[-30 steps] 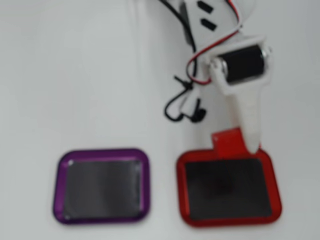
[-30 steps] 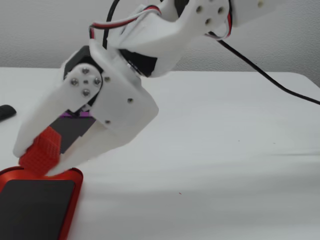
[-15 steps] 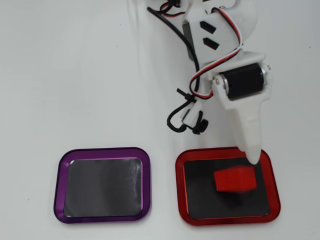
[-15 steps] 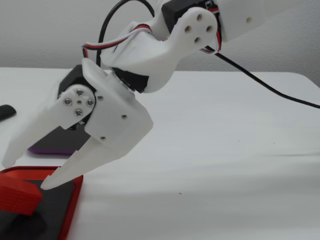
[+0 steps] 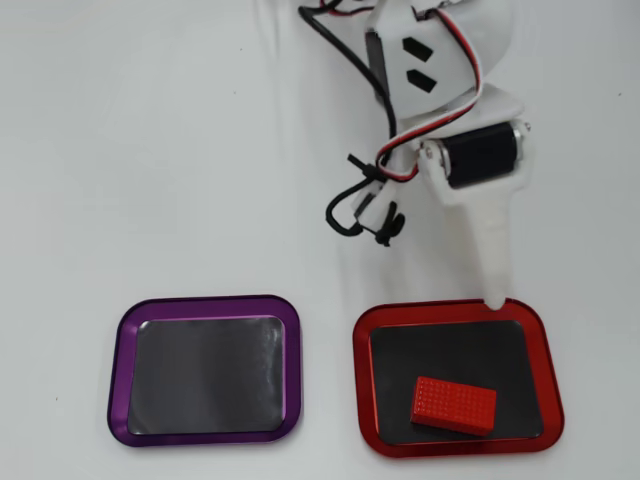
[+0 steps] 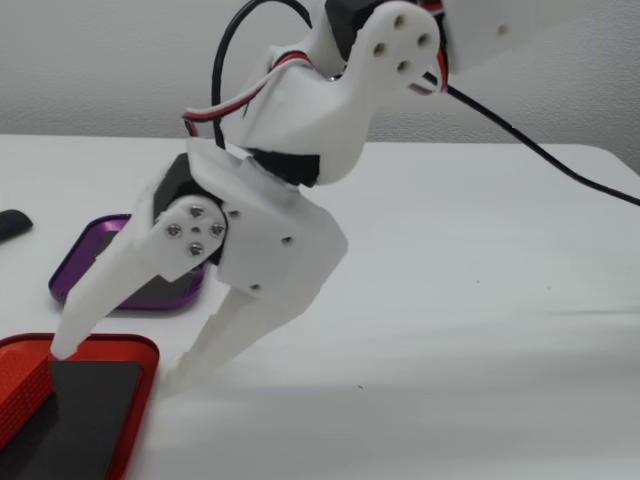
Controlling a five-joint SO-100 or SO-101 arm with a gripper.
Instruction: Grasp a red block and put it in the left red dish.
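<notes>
White table (image 5: 150,150): red block (image 5: 454,405) in red dish (image 5: 365,390); claw (image 6: 110,365) parted.

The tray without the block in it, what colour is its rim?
Purple, around a dark grey inside; the purple tray shows best in the overhead view.

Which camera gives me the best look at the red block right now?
The overhead view shows it best: the whole red block lies in plain sight inside the red dish, nothing covering it. In the fixed view only a corner of the block shows at the left edge, cut off by the frame.
</notes>
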